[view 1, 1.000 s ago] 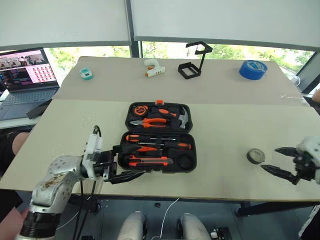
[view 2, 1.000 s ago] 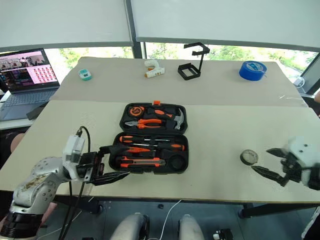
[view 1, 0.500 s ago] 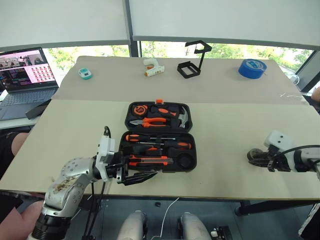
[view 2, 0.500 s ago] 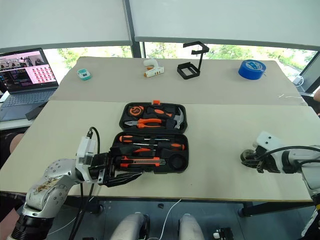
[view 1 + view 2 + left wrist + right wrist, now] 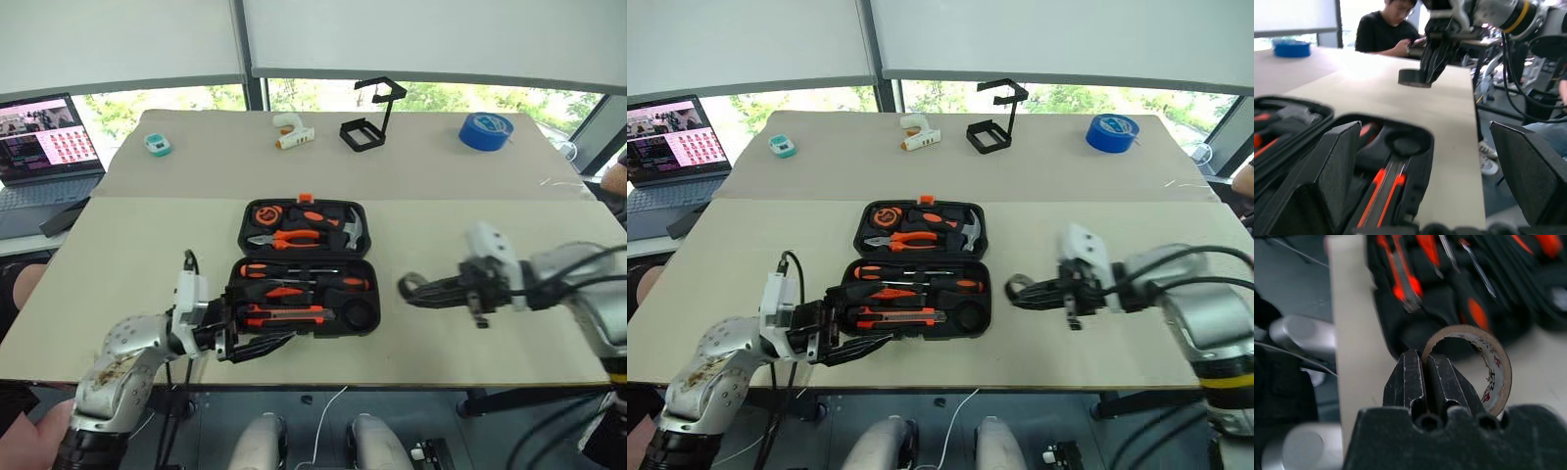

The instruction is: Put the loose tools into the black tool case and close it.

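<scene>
Right gripper (image 5: 1017,291), pinching small dark tape roll (image 5: 1484,366) through its rim: lower flat into round slot (image 5: 969,315) at right in black moulded plastic tool case (image 5: 972,217); left gripper (image 5: 866,323) spread wide at case's near edge.

Right gripper (image 5: 1422,73) pinches small dark tape roll (image 5: 1414,78) above table (image 5: 1376,98); black tool case (image 5: 1400,147) open, contents blurred, probably orange-handled.

The tool case (image 5: 306,269) is black, its latch (image 5: 305,198) orange. The tools inside show orange and black handles. The small tape roll (image 5: 1484,363) is dark outside, tan inside with red print. The bench (image 5: 147,245) is pale beige. At one o'clock, the big tape roll (image 5: 486,130) is blue.
</scene>
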Controlling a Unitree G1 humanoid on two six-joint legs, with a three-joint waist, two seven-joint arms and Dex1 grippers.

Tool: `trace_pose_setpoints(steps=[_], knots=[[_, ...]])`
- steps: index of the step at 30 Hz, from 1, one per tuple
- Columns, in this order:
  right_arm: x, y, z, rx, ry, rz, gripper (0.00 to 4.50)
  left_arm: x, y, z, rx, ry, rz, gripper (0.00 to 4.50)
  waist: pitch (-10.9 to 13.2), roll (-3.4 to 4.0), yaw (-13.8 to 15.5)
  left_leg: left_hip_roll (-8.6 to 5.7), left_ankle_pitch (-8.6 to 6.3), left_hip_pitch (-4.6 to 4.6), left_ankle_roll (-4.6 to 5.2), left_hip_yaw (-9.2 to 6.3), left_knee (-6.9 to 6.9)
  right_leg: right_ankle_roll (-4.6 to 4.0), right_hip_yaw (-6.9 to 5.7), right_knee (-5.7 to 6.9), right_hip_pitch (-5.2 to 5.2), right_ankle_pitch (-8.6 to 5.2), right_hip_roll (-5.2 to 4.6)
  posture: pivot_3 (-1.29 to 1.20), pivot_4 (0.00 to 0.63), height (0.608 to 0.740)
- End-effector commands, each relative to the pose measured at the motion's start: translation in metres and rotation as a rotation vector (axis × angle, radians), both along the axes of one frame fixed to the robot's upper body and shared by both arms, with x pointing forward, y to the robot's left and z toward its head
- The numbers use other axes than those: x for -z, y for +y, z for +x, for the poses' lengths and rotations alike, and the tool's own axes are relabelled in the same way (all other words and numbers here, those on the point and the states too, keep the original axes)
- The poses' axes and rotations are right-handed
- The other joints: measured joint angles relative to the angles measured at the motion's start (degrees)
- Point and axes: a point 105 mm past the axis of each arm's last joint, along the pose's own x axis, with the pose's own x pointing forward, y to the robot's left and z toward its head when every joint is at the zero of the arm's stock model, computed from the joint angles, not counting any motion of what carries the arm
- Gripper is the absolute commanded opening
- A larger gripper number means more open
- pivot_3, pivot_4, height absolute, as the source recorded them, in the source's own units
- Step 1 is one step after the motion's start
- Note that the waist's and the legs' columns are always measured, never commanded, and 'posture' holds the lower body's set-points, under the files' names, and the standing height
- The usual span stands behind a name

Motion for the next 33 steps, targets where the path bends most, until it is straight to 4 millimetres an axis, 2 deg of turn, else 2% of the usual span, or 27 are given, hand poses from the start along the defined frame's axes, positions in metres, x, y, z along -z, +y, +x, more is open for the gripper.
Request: trace_pose_setpoints(steps=[1, 6, 10, 14, 17, 24, 27, 28, 30, 33], knots=[[0.010, 0.023, 0.007, 0.032, 0.009, -0.020, 0.07, -0.002, 0.006, -0.003, -0.010, -0.030, 0.020, 4.50, 0.0, -0.04, 0.3, -0.01, 0.00, -0.02, -0.01, 0.01, 0.00, -0.01, 0.00, -0.01, -0.02, 0.00, -0.03, 0.00, 0.150, 0.740], [0.029, 0.033, 0.006, 0.014, 0.038, -0.095, 0.07, 0.000, 0.005, -0.006, -0.015, -0.031, 0.029, 4.50, 0.0, -0.05, 1.2, -0.09, 0.00, -0.54, -0.01, 0.05, 0.06, -0.01, -0.04, 0.01, -0.55, 0.11, -0.26, 0.00, 0.150, 0.740], [0.045, 0.025, 0.006, 0.024, 0.061, -0.207, 0.07, 0.003, 0.005, -0.010, -0.031, -0.030, 0.039, 4.50, 0.0, -0.05, 1.0, -0.06, 0.00, -0.69, -0.01, 0.07, 0.08, -0.02, -0.02, 0.06, -0.74, 0.14, -0.24, 0.00, 0.150, 0.740], [0.046, 0.016, 0.006, 0.037, 0.070, -0.290, 0.07, 0.007, 0.008, -0.014, -0.045, 0.008, 0.055, 4.50, 0.0, -0.05, 0.8, -0.03, 0.00, -0.69, -0.01, 0.07, 0.07, -0.05, -0.01, 0.05, -0.75, 0.15, -0.29, 0.00, 0.150, 0.740], [0.044, 0.018, 0.006, 0.046, 0.100, -0.293, 0.07, 0.009, 0.009, -0.015, -0.054, 0.024, 0.062, 4.50, 0.0, -0.05, 1.1, -0.05, 0.00, -0.69, -0.01, 0.04, 0.07, -0.05, -0.07, 0.03, -0.73, 0.15, -0.50, 0.00, 0.150, 0.740], [0.037, 0.027, 0.000, -0.029, 0.097, -0.268, 2.40, 0.006, 0.015, -0.010, -0.120, 0.000, 0.066, 4.50, 0.0, -0.05, 1.2, -0.06, 0.00, -0.69, 0.00, 0.07, 0.07, -0.05, -0.10, 0.03, -0.74, 0.15, -0.49, 0.00, 0.150, 0.740], [0.011, 0.023, -0.018, -0.148, 0.193, -0.136, 3.42, 0.007, 0.031, 0.005, -0.230, -0.003, 0.114, 4.50, 0.0, -0.06, 1.2, -0.04, 0.00, -0.70, -0.01, 0.06, 0.06, -0.05, -0.10, 0.03, -0.75, 0.14, -0.22, 0.00, 0.150, 0.740], [0.002, 0.016, -0.020, -0.171, 0.207, -0.093, 3.78, 0.008, 0.040, 0.011, -0.284, 0.000, 0.143, 4.50, 0.0, -0.06, 1.2, -0.04, 0.00, -0.76, 0.00, 0.06, 0.06, -0.05, -0.11, 0.03, -0.79, 0.15, -0.21, 0.00, 0.150, 0.740], [-0.008, 0.001, -0.006, -0.122, 0.146, -0.029, 3.78, 0.006, 0.054, 0.022, -0.342, 0.049, 0.124, 4.50, 0.0, -0.06, 1.3, -0.05, 0.00, -0.78, 0.00, 0.05, 0.09, -0.05, -0.12, 0.04, -0.78, 0.15, -0.21, 0.00, 0.150, 0.740], [-0.011, -0.015, 0.019, -0.003, 0.068, 0.054, 3.83, -0.003, 0.067, 0.036, -0.417, 0.014, 0.099, 3.77, 0.1, -0.10, 1.2, -0.01, 0.01, -0.74, 0.00, 0.08, 0.18, -0.04, -0.12, 0.02, -0.72, 0.24, -0.09, 0.00, 0.150, 0.740]])
